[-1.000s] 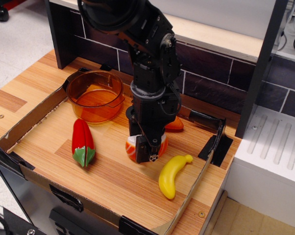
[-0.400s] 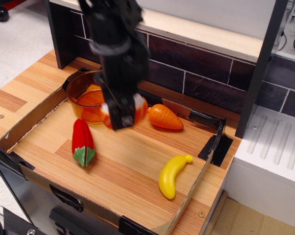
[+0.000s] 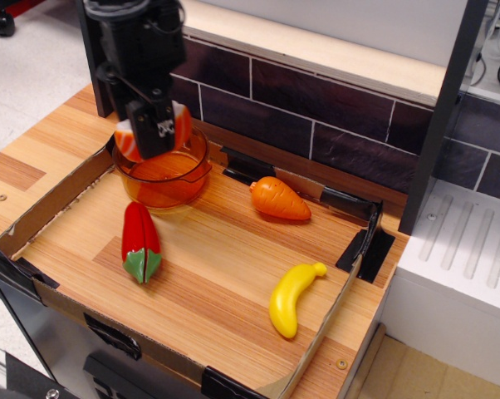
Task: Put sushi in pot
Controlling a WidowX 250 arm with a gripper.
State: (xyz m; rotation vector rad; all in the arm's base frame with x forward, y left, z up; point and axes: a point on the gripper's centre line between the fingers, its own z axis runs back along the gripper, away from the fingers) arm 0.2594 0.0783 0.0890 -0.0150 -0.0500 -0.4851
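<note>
The claw has moved from the bench middle to above the pot, closed around the sushi, which hangs over the pot's opening, perhaps just touching its rim. Right of the pot lies a carrot; in front, a pepper; further right, a banana.

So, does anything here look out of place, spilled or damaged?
Nothing stands out. The gripper holds the sushi over the pot, which stands upright. The pepper, carrot and banana lie apart inside the cardboard tray, all whole.
</note>
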